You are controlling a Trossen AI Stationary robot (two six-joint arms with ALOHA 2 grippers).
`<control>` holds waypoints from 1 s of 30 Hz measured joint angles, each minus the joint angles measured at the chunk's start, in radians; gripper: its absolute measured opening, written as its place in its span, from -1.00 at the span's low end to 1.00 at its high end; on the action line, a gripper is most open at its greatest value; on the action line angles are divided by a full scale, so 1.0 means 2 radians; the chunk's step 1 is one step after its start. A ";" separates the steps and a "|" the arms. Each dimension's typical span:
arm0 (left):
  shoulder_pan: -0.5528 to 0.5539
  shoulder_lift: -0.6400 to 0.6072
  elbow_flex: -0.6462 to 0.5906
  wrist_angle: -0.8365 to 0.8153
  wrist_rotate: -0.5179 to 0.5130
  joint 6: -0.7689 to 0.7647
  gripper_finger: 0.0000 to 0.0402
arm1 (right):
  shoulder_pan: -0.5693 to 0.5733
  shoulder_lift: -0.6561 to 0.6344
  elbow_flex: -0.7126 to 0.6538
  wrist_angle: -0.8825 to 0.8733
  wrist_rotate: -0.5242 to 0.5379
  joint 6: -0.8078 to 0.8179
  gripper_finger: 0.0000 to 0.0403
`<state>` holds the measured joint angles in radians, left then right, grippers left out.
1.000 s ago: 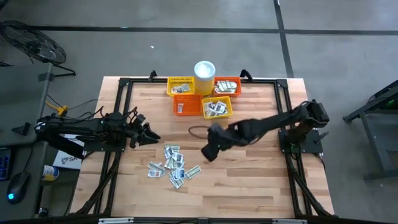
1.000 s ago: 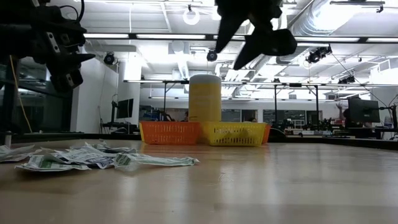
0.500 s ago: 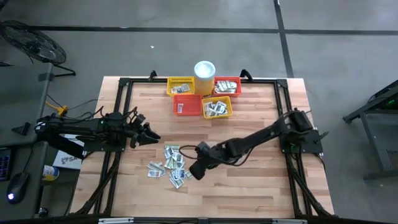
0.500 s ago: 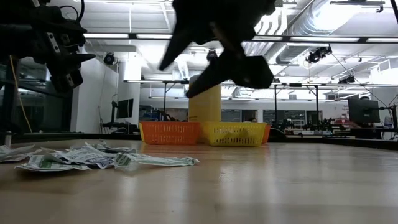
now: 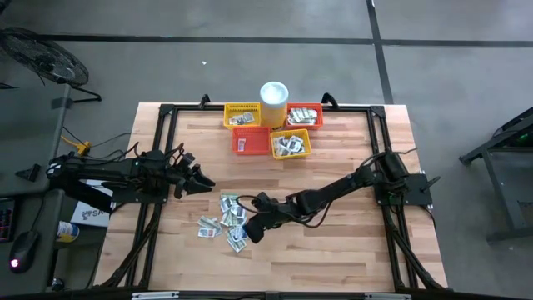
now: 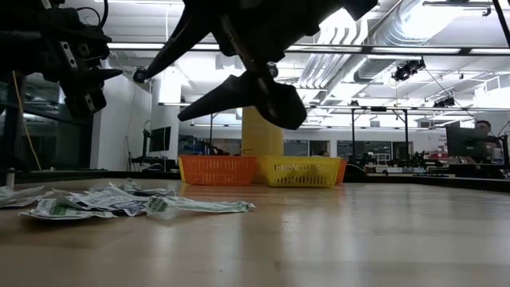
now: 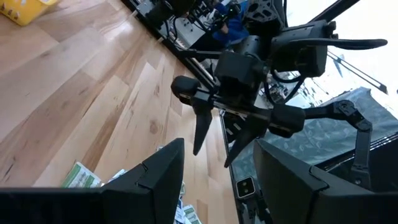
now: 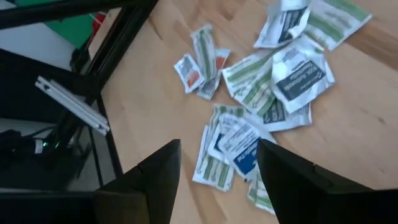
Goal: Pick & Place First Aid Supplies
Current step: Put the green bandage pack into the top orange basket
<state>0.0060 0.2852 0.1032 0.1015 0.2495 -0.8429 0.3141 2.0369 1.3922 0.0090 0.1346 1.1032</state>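
Note:
The first aid supplies [image 5: 229, 221] lie as a loose pile of small white, grey and green sachets flat on the wood table, left of centre; they also show in the low view [image 6: 119, 201] and spread out in the right wrist view [image 8: 267, 87]. My right gripper [image 5: 248, 232] hangs open just above the pile's near right edge, tipped downward, its fingers [image 6: 231, 92] clear of the table. None of the sachets sits between its fingers [image 8: 158, 171]. My left gripper [image 5: 206, 180] waits open at the table's left side, pointing level toward the right.
Four small mesh baskets stand at the far middle: yellow [image 5: 242, 115], red-orange [image 5: 305, 114], orange [image 5: 250, 142] and yellow [image 5: 290, 143], each holding some sachets. A yellow tub with a white lid [image 5: 274, 93] stands between the far two. A black frame [image 5: 166, 133] runs along the table's edges.
My right gripper has swung from the table's middle toward the left and near edges, sunk lower and tipped its fingers downward, ending over the sachet pile. Most of the move came early; it has slowed. Its fingers stay open. The sachets have not moved.

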 joint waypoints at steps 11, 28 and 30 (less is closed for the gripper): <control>0.000 0.000 0.000 0.000 0.000 0.000 -0.05 | -0.004 0.006 0.116 -0.245 0.012 0.023 0.01; 0.000 0.000 0.000 0.000 0.000 0.000 -0.05 | -0.010 0.138 0.273 -0.460 -0.062 0.069 0.01; 0.000 0.000 0.000 0.000 0.000 0.000 -0.05 | -0.010 0.138 0.272 -0.459 -0.061 0.069 0.01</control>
<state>0.0060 0.2853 0.1032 0.1017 0.2504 -0.8429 0.2939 2.3123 1.9358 -0.9093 0.0120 1.2419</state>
